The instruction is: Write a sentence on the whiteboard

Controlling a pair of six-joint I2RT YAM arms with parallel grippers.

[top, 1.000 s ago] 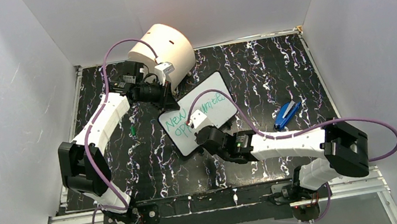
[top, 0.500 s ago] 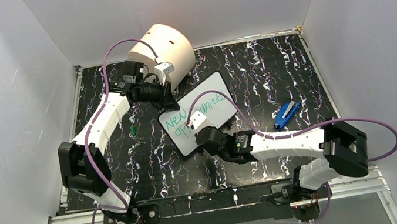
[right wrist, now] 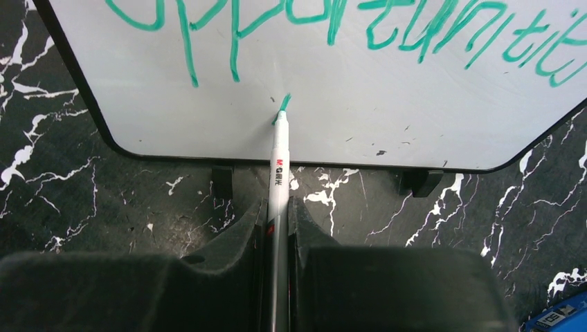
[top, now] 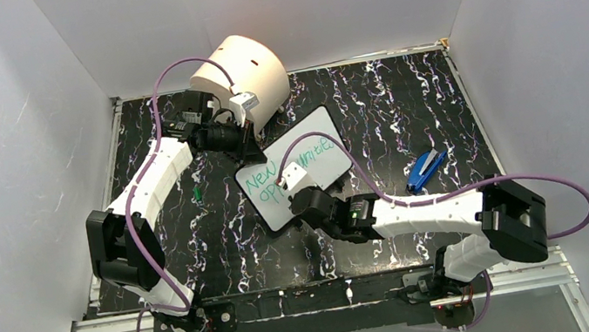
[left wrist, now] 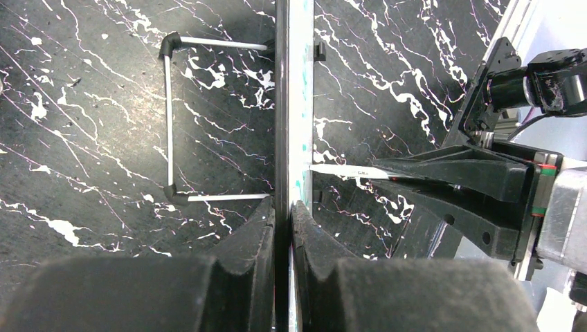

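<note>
The whiteboard (top: 320,169) is laid slantwise on the black marbled table (top: 405,105), and the sentence (top: 262,178) is written across it in green. Its far left edge is met by the left gripper (top: 253,152). The right gripper (top: 291,193) is held over its middle. A cream cylinder (top: 240,70) is seen behind.

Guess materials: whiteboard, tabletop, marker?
Looks like: whiteboard smooth white face, likely coated, thin black rim maybe plastic; tabletop black with white veins, marble-look, maybe printed laminate; marker smooth white plastic-looking barrel, green tip.

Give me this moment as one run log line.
left pincer: shut on whiteboard edge | right pincer: shut on marker | marker tip on whiteboard | sentence: two green lines
</note>
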